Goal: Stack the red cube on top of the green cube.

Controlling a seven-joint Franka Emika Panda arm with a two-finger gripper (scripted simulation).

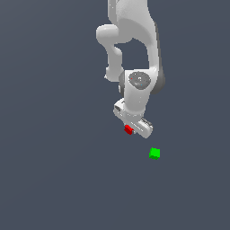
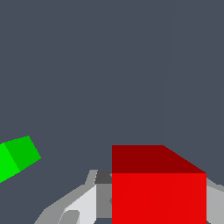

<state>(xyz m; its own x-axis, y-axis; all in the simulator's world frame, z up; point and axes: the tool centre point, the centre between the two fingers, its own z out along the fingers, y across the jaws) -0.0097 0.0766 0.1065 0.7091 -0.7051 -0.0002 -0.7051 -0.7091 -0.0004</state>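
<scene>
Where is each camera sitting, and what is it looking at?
Exterior view: off the arm, looking down from above at the gray floor; shows the white arm, the tool, the red cube and the green cube.
Wrist view: on the wrist, looking past the tool; the red cube sits between gray fingers, the green cube apart.
Shared: both cubes.

Small red cube (image 1: 128, 130) sits at the tip of the white robot gripper (image 1: 133, 129), partly covered by it in the exterior view. Small green cube (image 1: 154, 153) lies apart from both, nearer the camera and toward the exterior view's right of the red cube. Wrist view: red cube (image 2: 158, 192) between the gripper fingers (image 2: 81, 205); green cube (image 2: 15, 157) off to one side, not touching.
</scene>
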